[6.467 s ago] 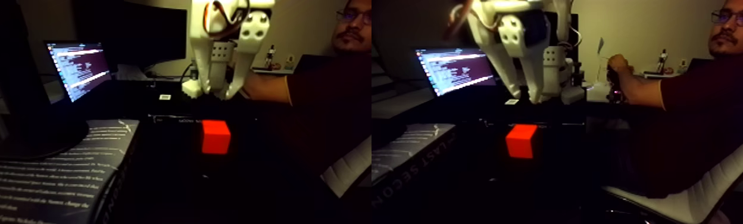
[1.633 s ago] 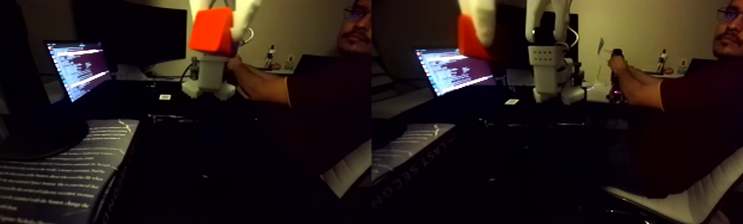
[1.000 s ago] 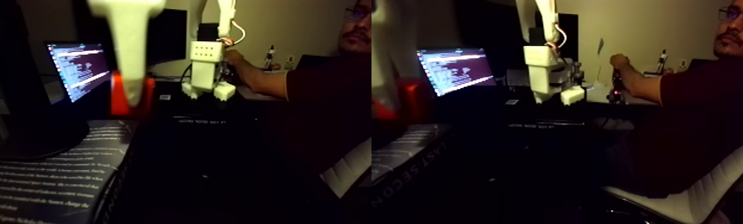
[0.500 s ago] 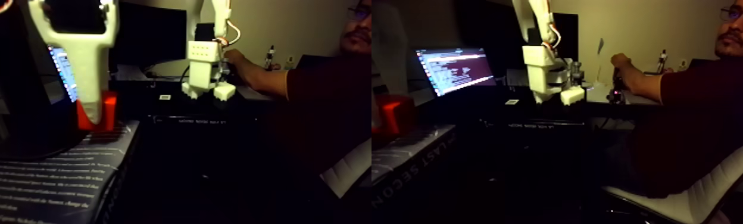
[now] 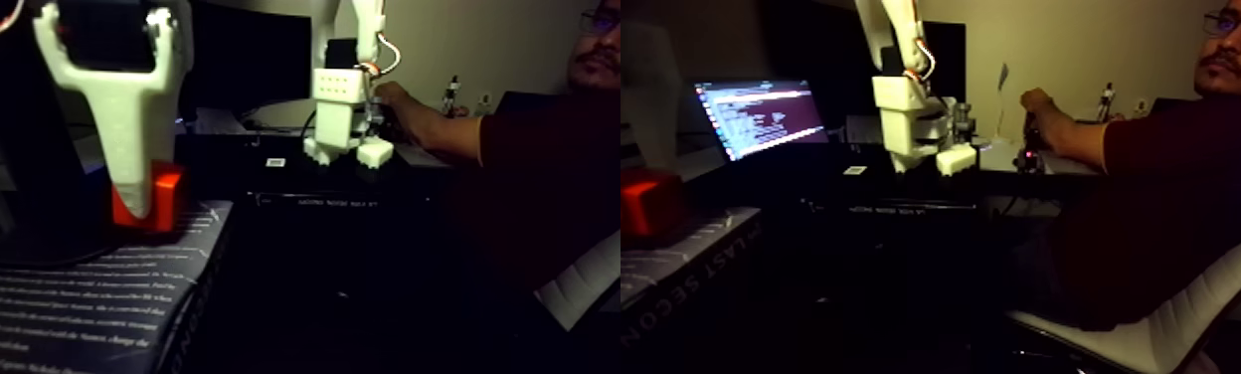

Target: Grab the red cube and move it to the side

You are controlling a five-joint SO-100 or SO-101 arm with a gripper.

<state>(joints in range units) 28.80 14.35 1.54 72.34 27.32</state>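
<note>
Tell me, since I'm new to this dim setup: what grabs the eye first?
The red cube, at the left of the fixed view, glows against the dark desk, held just above a printed book with the white end effector around it. At right sits a person.

In the fixed view's left half, the white pincer (image 5: 139,204) points straight down, low at the left, its fingers (image 5: 131,149) closed on the red cube (image 5: 164,194).
</note>
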